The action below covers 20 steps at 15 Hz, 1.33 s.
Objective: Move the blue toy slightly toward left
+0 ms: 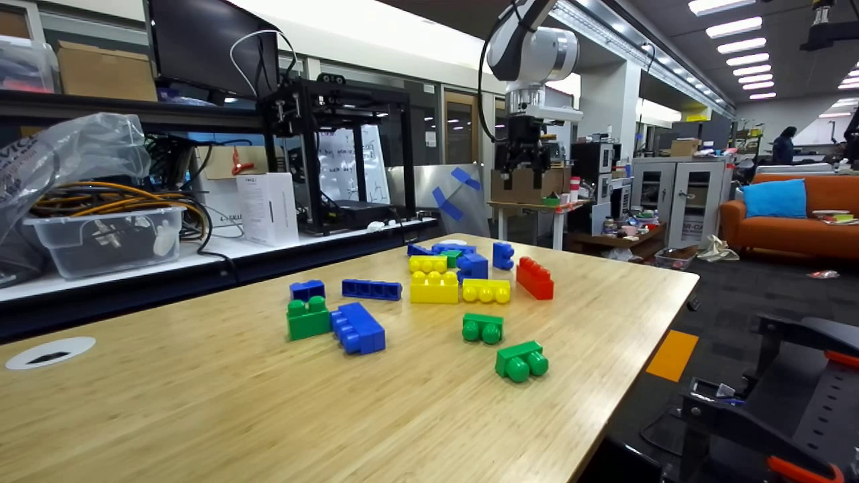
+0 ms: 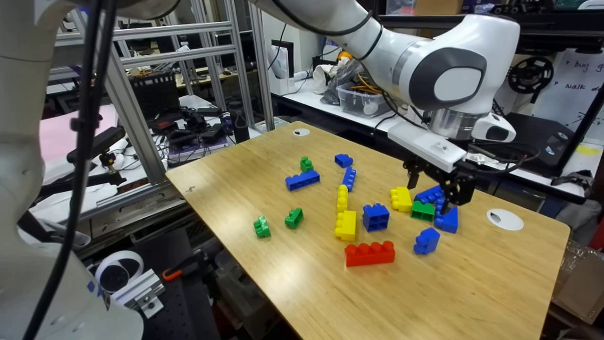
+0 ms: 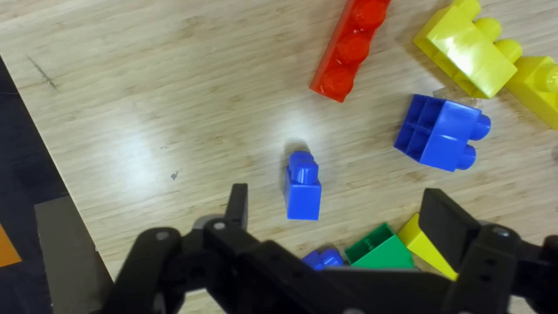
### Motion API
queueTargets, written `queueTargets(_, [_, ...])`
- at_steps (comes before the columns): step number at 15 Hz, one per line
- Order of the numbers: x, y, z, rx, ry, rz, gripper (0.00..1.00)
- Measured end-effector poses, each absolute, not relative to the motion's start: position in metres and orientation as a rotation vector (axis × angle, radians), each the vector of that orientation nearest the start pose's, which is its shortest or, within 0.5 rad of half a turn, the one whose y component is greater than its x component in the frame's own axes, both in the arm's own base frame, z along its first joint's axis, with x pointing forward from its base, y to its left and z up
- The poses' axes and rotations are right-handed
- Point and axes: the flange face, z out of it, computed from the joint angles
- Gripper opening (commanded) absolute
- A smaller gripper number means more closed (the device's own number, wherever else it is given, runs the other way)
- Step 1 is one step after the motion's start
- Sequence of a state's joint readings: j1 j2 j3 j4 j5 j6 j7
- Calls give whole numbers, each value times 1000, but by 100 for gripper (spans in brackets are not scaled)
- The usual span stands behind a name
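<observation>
Two chunky blue bricks lie on the table, and I cannot tell for certain which is the blue toy. The squarish blue brick [image 2: 376,217] lies beside the yellow bricks; it also shows in an exterior view [image 1: 474,265] and at right in the wrist view [image 3: 449,131]. The smaller blue brick [image 2: 426,241] lies apart to its right; it also shows in an exterior view [image 1: 501,255] and near the middle of the wrist view [image 3: 304,192]. My gripper [image 3: 335,196] is open and empty, above the table; it shows in both exterior views [image 1: 523,176] [image 2: 429,194].
A long red brick [image 2: 370,253] and yellow bricks [image 2: 346,225] lie near the squarish brick. A green brick [image 2: 422,211] and blue pieces [image 2: 446,220] lie below the gripper. Green bricks [image 1: 482,329] and a blue bar [image 1: 371,289] lie elsewhere on the wooden table [image 1: 201,416].
</observation>
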<state>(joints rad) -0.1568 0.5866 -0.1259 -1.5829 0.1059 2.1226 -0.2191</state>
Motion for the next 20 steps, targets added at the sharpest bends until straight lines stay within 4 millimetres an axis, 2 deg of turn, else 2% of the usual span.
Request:
queueTargets(6, [668,-175,291,-3104,153,60,100])
queueTargets(11, [675,-172,252,-3097,167,114,100])
queueTargets(15, [687,-175,222,-3111,222,76,100])
queueTargets(20, [697,-177,195,-3118,263,68,100])
